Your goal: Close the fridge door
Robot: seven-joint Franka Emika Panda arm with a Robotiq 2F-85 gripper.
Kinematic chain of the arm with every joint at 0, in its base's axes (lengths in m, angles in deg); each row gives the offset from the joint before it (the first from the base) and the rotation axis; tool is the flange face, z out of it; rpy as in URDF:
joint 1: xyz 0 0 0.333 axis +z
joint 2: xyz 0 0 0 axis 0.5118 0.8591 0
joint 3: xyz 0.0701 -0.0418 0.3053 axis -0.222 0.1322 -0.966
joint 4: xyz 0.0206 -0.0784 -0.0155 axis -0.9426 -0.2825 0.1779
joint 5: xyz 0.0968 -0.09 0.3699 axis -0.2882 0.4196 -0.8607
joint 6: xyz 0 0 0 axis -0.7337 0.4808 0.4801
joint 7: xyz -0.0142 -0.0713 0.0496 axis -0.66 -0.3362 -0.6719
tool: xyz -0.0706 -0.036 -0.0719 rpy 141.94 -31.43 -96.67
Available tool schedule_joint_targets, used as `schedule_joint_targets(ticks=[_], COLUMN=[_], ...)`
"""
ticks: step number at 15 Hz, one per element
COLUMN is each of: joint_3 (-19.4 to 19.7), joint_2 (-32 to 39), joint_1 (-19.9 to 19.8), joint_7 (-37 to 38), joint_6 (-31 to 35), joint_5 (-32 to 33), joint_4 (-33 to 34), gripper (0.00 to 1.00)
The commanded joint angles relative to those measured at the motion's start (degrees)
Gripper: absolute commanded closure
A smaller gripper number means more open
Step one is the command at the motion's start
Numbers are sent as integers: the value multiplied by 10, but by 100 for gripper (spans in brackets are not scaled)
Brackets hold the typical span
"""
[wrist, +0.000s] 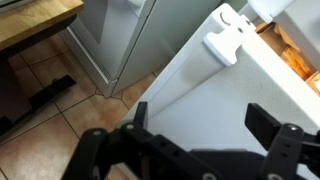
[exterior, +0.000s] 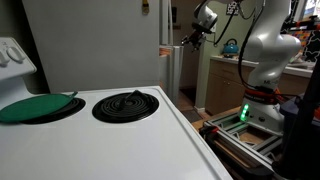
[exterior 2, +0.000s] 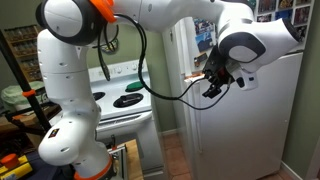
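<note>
The hand (wrist: 200, 135) fills the bottom of the wrist view, its two dark fingers (wrist: 135, 125) spread wide with nothing pinched between them. Just past them lies the white top edge of the fridge door (wrist: 200, 85), with the top of the white handle at its far corner. Whether the fingers touch the door cannot be told from this view.

In an exterior view the hand (exterior: 195, 38) hangs high up, just beside the fridge door (exterior: 169, 50), which shows as a tall, narrow white strip at the front end of the big white fridge (exterior: 90, 45). In an exterior view from the front, the hand (exterior 2: 213, 80) is up against the white front of the fridge, with a black cable (exterior 2: 150, 80) looping back from it to the arm (exterior 2: 70, 70).

Beside the door in the wrist view are tan floor tiles (wrist: 60, 125), a grey panel (wrist: 125, 40) and a wooden counter edge (wrist: 35, 20).

Farther out, the white stove (exterior: 150, 140) stands next to the fridge. Its surface carries a black coil burner (exterior: 125, 105) and a green round lid (exterior: 35, 108). The arm's white base (exterior: 265, 112) stands near the stove, well apart from a blue kettle (exterior: 230, 47).
</note>
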Motion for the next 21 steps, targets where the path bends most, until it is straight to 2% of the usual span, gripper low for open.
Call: schedule_joint_targets(ticks=[1, 2, 6, 9, 21], joint_3=[4, 2, -7, -11, -26], joint_2=[1, 6, 27, 49, 106], joint_1=[2, 2, 1, 4, 37], joint_7=[0, -7, -16, -11, 7], joint_6=[-3, -5, 6, 8, 50], joint_5=[0, -4, -141, -219, -363], joint_4=[2, 6, -5, -13, -31], gripper=[0, 0, 0, 0, 0])
